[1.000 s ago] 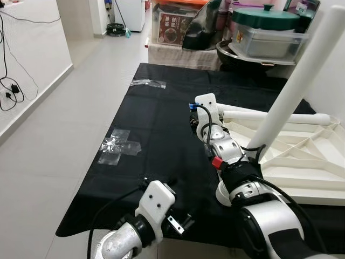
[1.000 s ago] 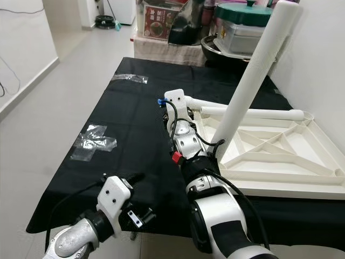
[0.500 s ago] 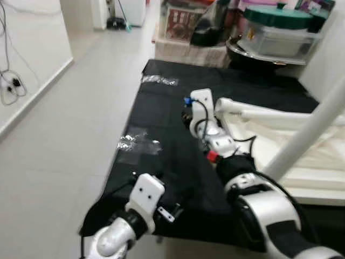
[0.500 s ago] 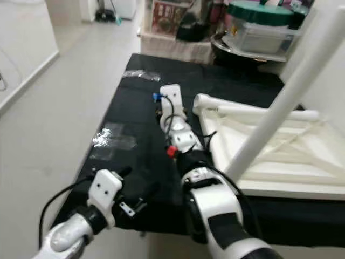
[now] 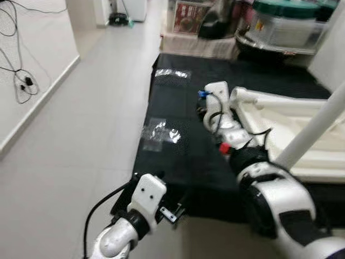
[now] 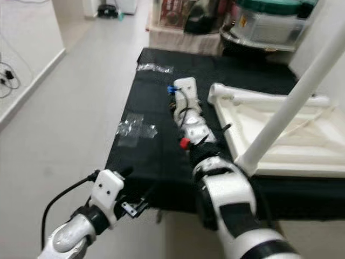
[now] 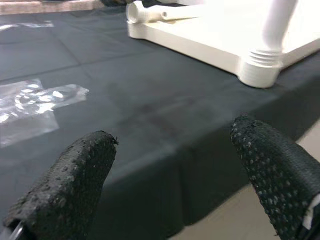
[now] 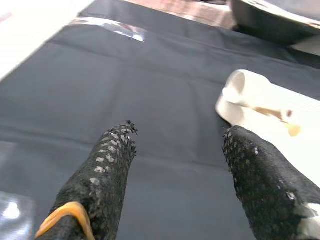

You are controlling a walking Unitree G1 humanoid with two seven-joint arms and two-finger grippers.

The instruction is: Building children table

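Home, tiled floor (image 5: 81, 124), storage tubs (image 5: 280, 24)

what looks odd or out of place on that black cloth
The white table top lies upside down, with just one leg standing up from its near corner. Two crumpled pieces of clear tape are stuck to the black cloth. Nothing looks spilled or broken.

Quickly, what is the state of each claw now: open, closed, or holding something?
Left claw: open, holding nothing, at the near edge of the black cloth.
Right claw: open, holding nothing, above the cloth near the white tabletop.
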